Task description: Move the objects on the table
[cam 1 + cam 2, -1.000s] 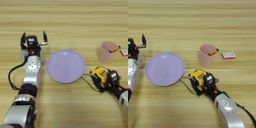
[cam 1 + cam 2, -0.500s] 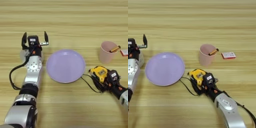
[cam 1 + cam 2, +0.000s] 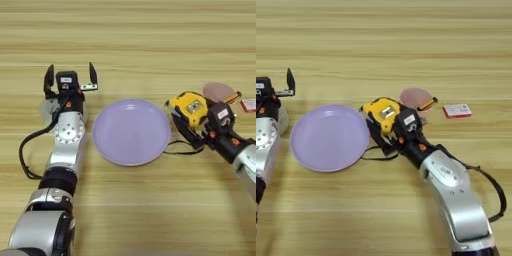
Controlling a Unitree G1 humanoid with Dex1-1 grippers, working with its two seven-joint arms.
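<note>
One pink cup (image 3: 415, 98) half hidden, tape measure (image 3: 382, 112) gripped

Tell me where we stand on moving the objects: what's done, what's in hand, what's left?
Done: nothing sits on the purple plate yet. In hand: the right gripper holds the yellow-and-black tape measure lifted beside the plate's right rim, its black cord trailing on the table. Left: the pink cup with its pen in it, and the clear tape roll under the open left gripper.
</note>
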